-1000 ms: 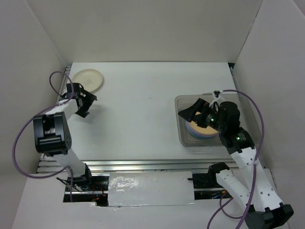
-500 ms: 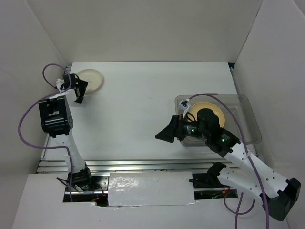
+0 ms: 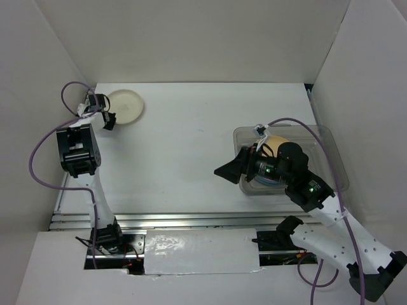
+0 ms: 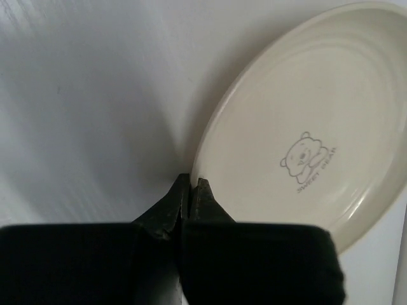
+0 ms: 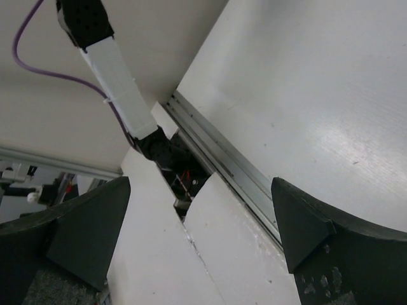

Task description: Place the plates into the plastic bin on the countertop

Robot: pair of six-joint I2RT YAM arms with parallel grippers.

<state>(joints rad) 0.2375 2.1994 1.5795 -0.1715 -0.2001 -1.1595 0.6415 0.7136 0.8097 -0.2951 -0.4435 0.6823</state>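
A cream plate (image 3: 126,105) with a small bear print (image 4: 305,127) lies at the far left of the white countertop (image 3: 184,140). My left gripper (image 3: 110,118) is shut on its near rim, and the left wrist view shows the rim pinched between the two black fingertips (image 4: 191,185). The plastic bin (image 3: 318,129) stands on the right, holding a stack of plates (image 3: 259,180) with a cream-yellow one (image 3: 273,141) on top, partly hidden by my right arm. My right gripper (image 3: 234,166) hangs open and empty just left of the bin (image 5: 203,235).
White walls close in the countertop at the back and on both sides. A metal rail (image 5: 222,165) runs along the near edge, with the arm bases and cables below it. A purple cable (image 3: 48,146) loops beside the left arm.
My left gripper has reached the cream plate and shut on its rim. My right arm swung out of the bin to the left and has since drawn slightly back toward it.
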